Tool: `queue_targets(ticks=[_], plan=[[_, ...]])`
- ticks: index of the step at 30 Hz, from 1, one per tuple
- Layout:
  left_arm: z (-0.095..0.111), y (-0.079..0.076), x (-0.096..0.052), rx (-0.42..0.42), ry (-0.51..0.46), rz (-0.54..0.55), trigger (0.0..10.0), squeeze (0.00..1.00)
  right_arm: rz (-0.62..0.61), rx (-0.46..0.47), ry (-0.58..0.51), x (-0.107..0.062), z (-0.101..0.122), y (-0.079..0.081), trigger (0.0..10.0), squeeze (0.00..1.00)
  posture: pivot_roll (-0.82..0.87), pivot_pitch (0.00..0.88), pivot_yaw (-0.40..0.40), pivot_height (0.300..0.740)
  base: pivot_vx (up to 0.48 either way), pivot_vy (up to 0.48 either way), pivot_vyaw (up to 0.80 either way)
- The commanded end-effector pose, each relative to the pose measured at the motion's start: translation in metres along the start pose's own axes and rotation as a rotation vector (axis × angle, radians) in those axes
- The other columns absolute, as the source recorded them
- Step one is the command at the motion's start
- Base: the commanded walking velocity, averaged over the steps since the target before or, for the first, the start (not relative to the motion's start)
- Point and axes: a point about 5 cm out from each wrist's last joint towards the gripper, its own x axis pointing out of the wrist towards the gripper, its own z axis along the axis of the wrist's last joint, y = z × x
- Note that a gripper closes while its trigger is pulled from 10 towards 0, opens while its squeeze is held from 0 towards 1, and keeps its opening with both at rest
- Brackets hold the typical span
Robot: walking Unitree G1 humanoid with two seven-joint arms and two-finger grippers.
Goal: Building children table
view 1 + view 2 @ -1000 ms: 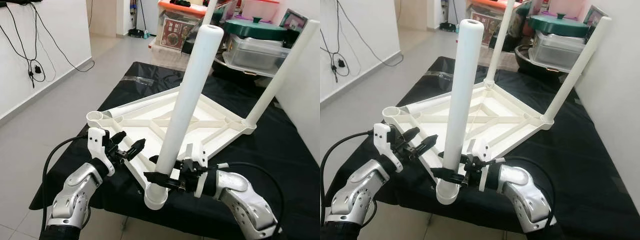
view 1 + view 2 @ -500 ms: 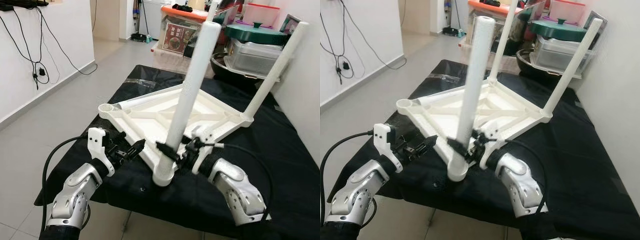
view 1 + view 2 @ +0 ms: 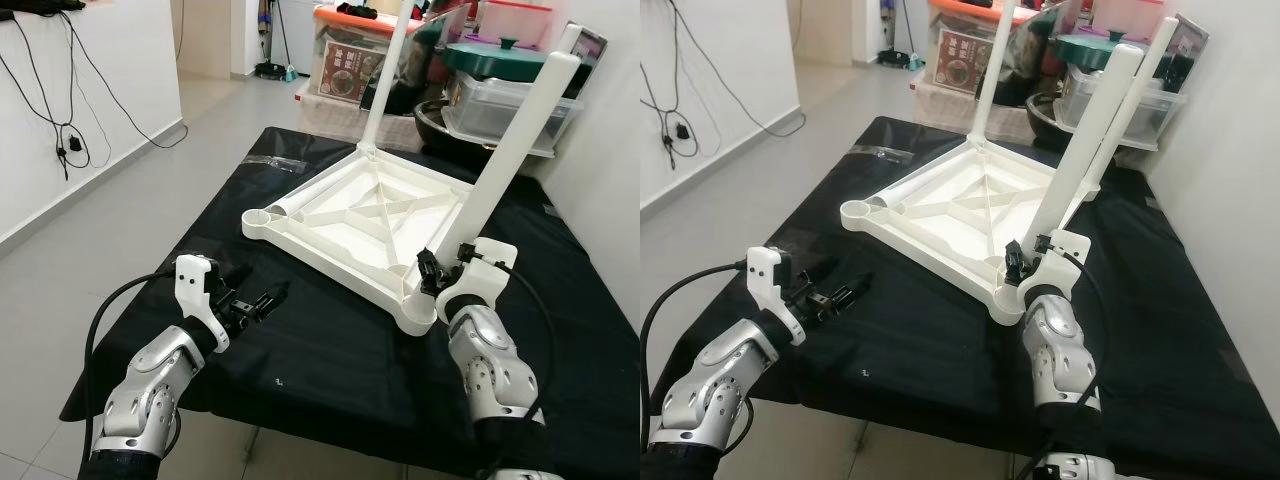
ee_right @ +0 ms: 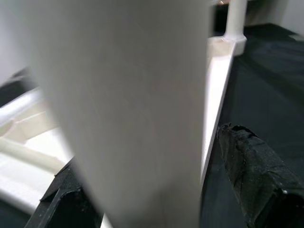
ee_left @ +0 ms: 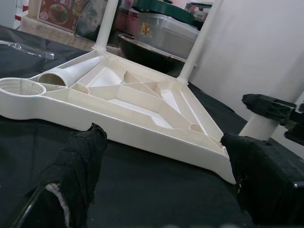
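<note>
Now standing in the near right corner socket of the upturned white table (image 3: 350, 215), rather than tilted over the front edge: white leg (image 3: 510, 150). Resting on black-draped tabletop (image 3: 330, 340). Right tool (image 3: 440, 275) open around leg's base; left tool (image 3: 262, 298) spread, near front edge.

tabletop (image 3: 330, 240) centre, upturned on cloth (image 3: 330, 360) | bins (image 3: 500, 95) 12 o'clock | left gripper (image 3: 262, 300) 8 o'clock | right gripper (image 3: 432, 275) 4 o'clock
</note>
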Motion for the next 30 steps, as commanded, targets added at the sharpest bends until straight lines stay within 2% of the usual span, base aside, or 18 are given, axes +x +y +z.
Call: queue_targets(ticks=[1, 4, 5, 7, 12, 13, 16, 17, 21, 23, 27, 28, 29, 30], plan=[[-0.002, -0.001, 0.002, -0.002, 0.007, -0.004, 10.0, 0.00, -0.058, -0.003, -0.007, 0.004, 0.003, -0.005, 10.0, 0.00, 0.05, 0.000, -0.129, 0.740, 0.000, 0.000, 0.00], [-0.002, -0.002, 0.002, -0.003, 0.004, -0.003, 10.0, 0.00, -0.070, 0.006, -0.014, 0.009, 0.007, 0.000, 10.0, 0.00, 0.05, 0.000, -0.133, 0.740, 0.000, 0.000, 0.00], [-0.002, -0.002, 0.003, -0.004, 0.001, -0.002, 10.0, 0.00, -0.086, 0.011, -0.050, 0.017, 0.017, 0.009, 10.0, 0.00, 0.06, 0.000, -0.139, 0.740, 0.000, 0.000, 0.00], [-0.002, -0.003, 0.003, -0.005, -0.002, -0.001, 10.0, 0.00, -0.087, 0.008, -0.084, 0.021, 0.025, 0.015, 10.0, 0.00, 0.06, 0.000, -0.146, 0.740, 0.000, 0.000, 0.00], [-0.002, -0.004, 0.003, -0.006, -0.006, 0.001, 10.0, 0.00, -0.115, 0.022, -0.134, 0.029, 0.039, 0.020, 10.0, 0.00, 0.06, 0.000, -0.152, 0.740, 0.000, 0.000, 0.00], [-0.002, -0.004, 0.003, -0.006, -0.007, 0.002, 10.0, 0.00, -0.105, 0.027, -0.160, 0.029, 0.042, 0.020, 3.8, 0.00, 0.07, 0.000, -0.153, 0.740, 0.000, 0.000, 0.00], [-0.002, -0.004, 0.003, -0.007, -0.009, 0.003, 10.0, 0.00, -0.092, 0.031, -0.193, 0.030, 0.046, 0.019, 3.8, 0.00, 0.07, 0.000, -0.153, 0.740, 0.000, 0.000, 0.00], [-0.002, -0.004, 0.003, -0.008, -0.009, 0.003, 10.0, 0.00, -0.082, 0.039, -0.211, 0.029, 0.047, 0.017, 0.0, 0.00, 0.07, 0.000, -0.154, 0.740, 0.000, 0.000, 0.00], [-0.002, -0.005, 0.003, -0.010, -0.010, 0.002, 10.0, 0.00, -0.076, 0.043, -0.200, 0.032, 0.043, 0.011, 0.0, 0.00, 0.07, 0.000, -0.151, 0.740, 0.000, 0.000, 0.00], [-0.002, -0.005, 0.003, -0.009, -0.009, -0.001, 10.0, 0.00, -0.112, 0.016, -0.167, 0.033, 0.035, 0.004, 0.0, 0.00, 0.06, 0.000, -0.146, 0.740, 0.000, 0.000, 0.00], [-0.002, -0.004, 0.002, -0.009, -0.008, -0.001, 10.0, 0.00, -0.090, 0.029, -0.155, 0.033, 0.032, 0.006, 0.0, 0.00, 0.07, 0.000, -0.144, 0.740, 0.000, 0.000, 0.00], [-0.002, -0.004, 0.002, -0.008, -0.007, 0.000, 10.0, 0.00, -0.014, 0.057, -0.145, 0.033, 0.030, 0.014, 0.0, 0.00, 0.07, 0.000, -0.144, 0.740, 0.000, 0.000, 0.00], [-0.002, -0.004, 0.002, -0.008, -0.006, 0.000, 10.0, 0.00, 0.200, 0.128, -0.124, 0.029, 0.029, 0.034, 0.0, 0.00, 0.07, 0.000, -0.139, 0.740, 0.000, 0.000, 0.00], [-0.002, -0.003, 0.002, -0.007, -0.004, 0.000, 10.0, 0.00, 0.507, 0.177, -0.132, 0.014, 0.032, 0.058, 0.0, 0.00, 0.07, 0.000, -0.137, 0.740, 0.000, 0.000, 0.00]])
